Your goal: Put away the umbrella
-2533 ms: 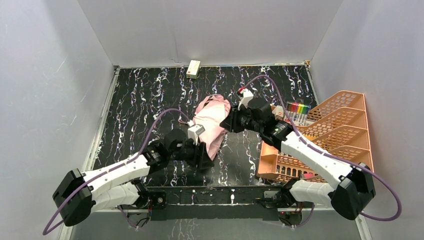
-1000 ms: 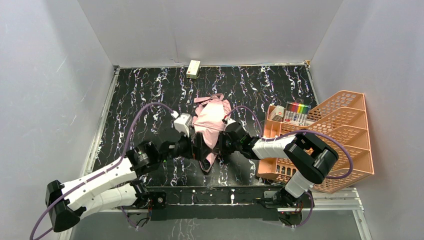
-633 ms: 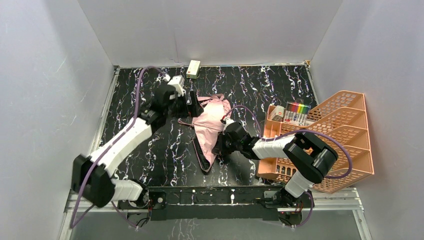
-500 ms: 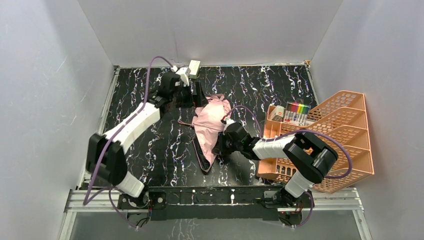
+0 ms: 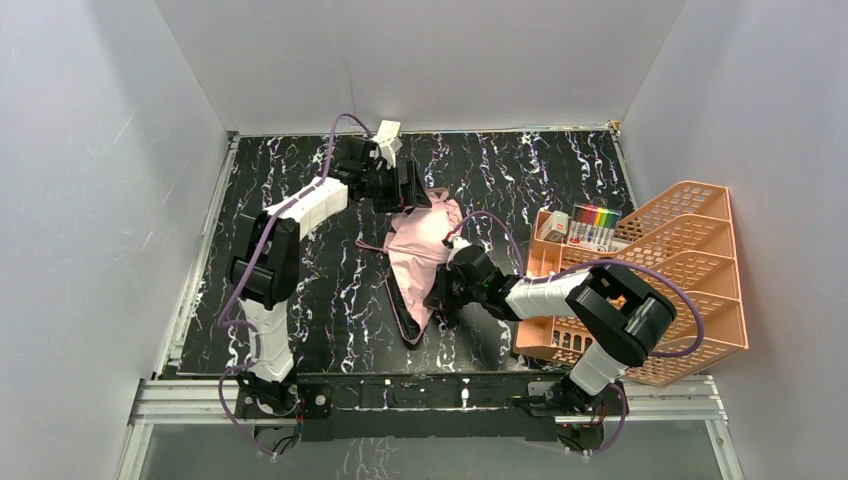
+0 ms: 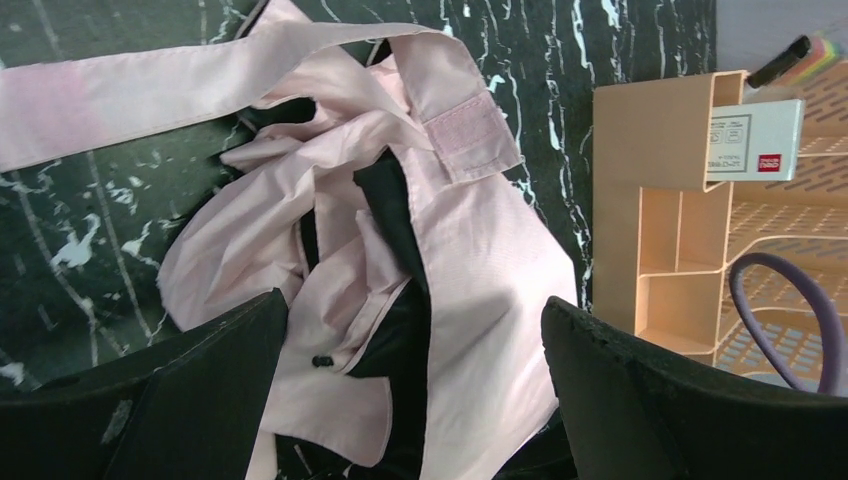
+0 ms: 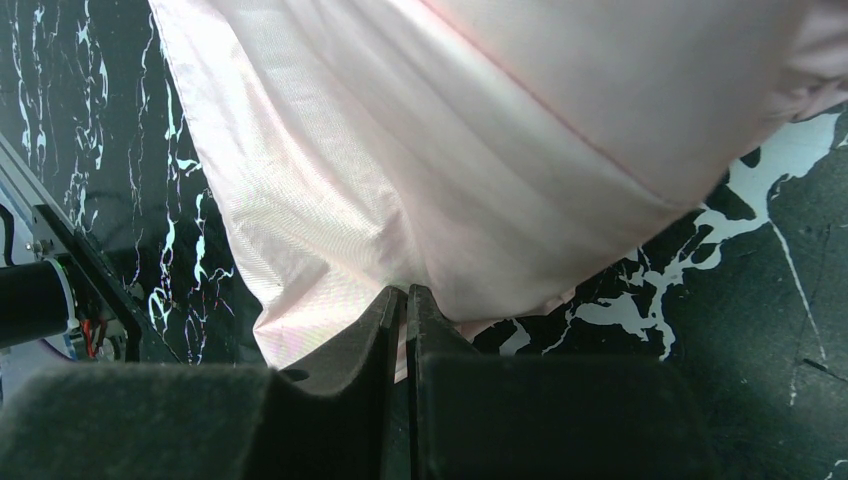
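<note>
Mid-table, between the two arms: umbrella [image 5: 420,250], compact folding type, collapsed but not wrapped, lying on the dark marbled table [image 5: 300,230] with its length running from far to near.

Canopy: pale pink outside, black within, in loose crumpled folds. Strap [image 6: 465,125] with fastening tab lies undone at the far end. Handle: not made out in any view, possibly buried under the fabric.

Handling (judged): light. Canopy is soft, thin and slick, likely to slip, bunch and drag rather than lift as one piece. Ribs are thin and bendable, so no hard squeeze across them. Best purchase is on the stiff core, shaft or handle, or on the gathered bundle once the strap binds it; a hold on the hem controls cloth only.

Left fingers [image 5: 412,190]: spread fully wide, empty, hovering over the far end above the strap.

Right fingers [image 7: 395,330]: almost closed, pinching the canopy's hem on its near right side, low against the table.

Orange mesh rack [image 5: 690,250]: stands at the table's right side.
</note>
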Robot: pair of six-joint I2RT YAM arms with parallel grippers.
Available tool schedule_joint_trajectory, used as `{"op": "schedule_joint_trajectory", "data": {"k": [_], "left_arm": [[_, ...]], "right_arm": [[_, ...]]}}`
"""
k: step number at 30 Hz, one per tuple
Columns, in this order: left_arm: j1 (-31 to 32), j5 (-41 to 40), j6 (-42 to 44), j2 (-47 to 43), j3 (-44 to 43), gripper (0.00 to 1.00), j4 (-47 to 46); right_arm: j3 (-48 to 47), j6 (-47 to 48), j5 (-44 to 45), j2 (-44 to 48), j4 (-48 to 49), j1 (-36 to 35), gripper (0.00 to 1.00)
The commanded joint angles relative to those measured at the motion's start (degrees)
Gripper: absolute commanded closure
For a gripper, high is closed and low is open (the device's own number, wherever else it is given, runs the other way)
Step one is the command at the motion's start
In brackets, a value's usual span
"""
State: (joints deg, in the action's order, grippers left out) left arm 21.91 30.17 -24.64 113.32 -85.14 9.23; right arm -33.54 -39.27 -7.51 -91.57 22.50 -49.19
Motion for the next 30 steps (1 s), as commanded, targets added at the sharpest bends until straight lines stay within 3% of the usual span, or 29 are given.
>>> {"op": "schedule_joint_trajectory", "data": {"k": [1,15,26,30], "left_arm": [[0.06,8.04,-0.51,0.95,-4.24,0.02,-2.01],[0.06,19.04,-4.39,5.92,-7.35,0.14,-11.17],[-0.03,21.58,-7.69,2.42,-6.39,0.31,-18.62],[-0.03,21.47,-7.4,1.17,-6.19,0.44,-18.64]], "right_arm": [[1.5,0.25,-0.04,0.0,-2.88,-0.29,0.84],[1.64,0.33,-0.22,-0.32,-2.9,-0.22,0.84],[1.77,0.33,-0.34,-0.36,-3.03,-0.29,0.84],[1.77,0.24,-0.32,-0.36,-2.99,-0.29,0.84]]}}
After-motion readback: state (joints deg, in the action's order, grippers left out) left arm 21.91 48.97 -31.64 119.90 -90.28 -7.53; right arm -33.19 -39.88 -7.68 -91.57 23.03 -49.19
